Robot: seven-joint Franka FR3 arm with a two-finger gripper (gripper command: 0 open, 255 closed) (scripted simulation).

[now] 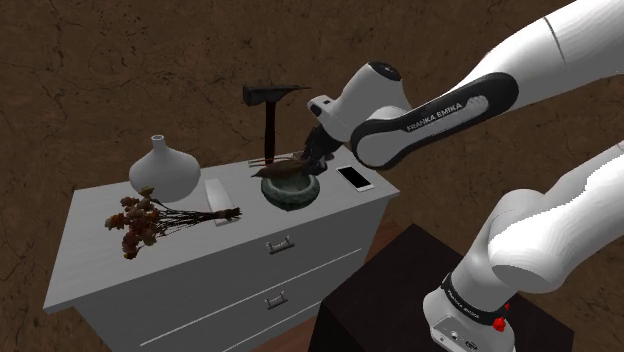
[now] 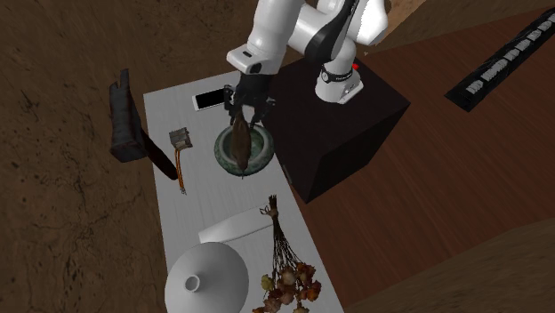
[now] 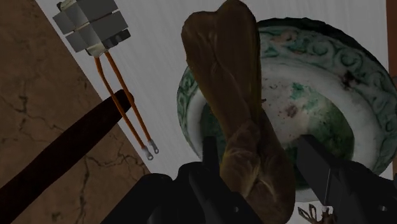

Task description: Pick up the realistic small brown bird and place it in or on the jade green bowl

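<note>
The small brown bird point(image 3: 245, 121) sits lengthwise between my black fingers, and my gripper point(image 3: 257, 149) is shut on its near end. It hangs just over the jade green bowl point(image 3: 331, 70), a patterned dish with a pale inside, its far end reaching past the rim. In the shoulder view the bird point(image 1: 283, 170) lies level above the bowl point(image 1: 292, 192) on the white dresser top, with my gripper point(image 1: 314, 158) at its right end. From the second exterior view the bird point(image 2: 240, 147) covers the middle of the bowl point(image 2: 222, 153) below my gripper point(image 2: 246, 116).
On the dresser point(image 1: 200, 250) stand a white vase point(image 1: 164, 172), a dried flower bunch point(image 1: 150, 222), a flat white block point(image 1: 217, 192), a phone point(image 1: 354, 178) and a dark hammer point(image 1: 270, 110). A small grey part with orange wires point(image 3: 95, 28) lies beside the bowl. The black stand point(image 2: 342, 116) is close by.
</note>
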